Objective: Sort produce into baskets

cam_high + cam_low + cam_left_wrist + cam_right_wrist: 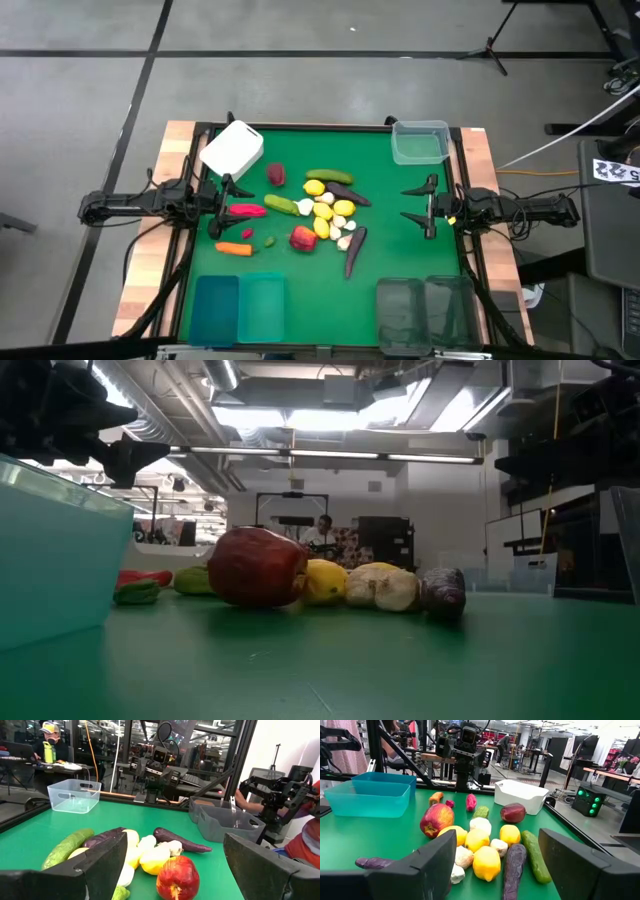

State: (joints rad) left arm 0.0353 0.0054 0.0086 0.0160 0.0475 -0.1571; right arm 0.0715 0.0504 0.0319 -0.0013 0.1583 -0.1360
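The small toy fruits and vegetables [322, 212] lie mostly in one heap in the middle of the green counter [400, 245], and none is in a basket yet. The left gripper [222, 207] hangs just beside the heap with its fingers spread wide and nothing in them. The long red toy pepper [247, 210] sits right in front of it, so that looks like the easy first pick. It should come straight down over the pepper alone and not bump the green cucumber [280, 204] next to it. The two teal-blue plastic bins [240, 307] wait near this gripper, by the counter's edge. The right gripper [427, 207] is also spread and empty, well apart from the heap, with the two dark clear bins [425, 308] on its side.
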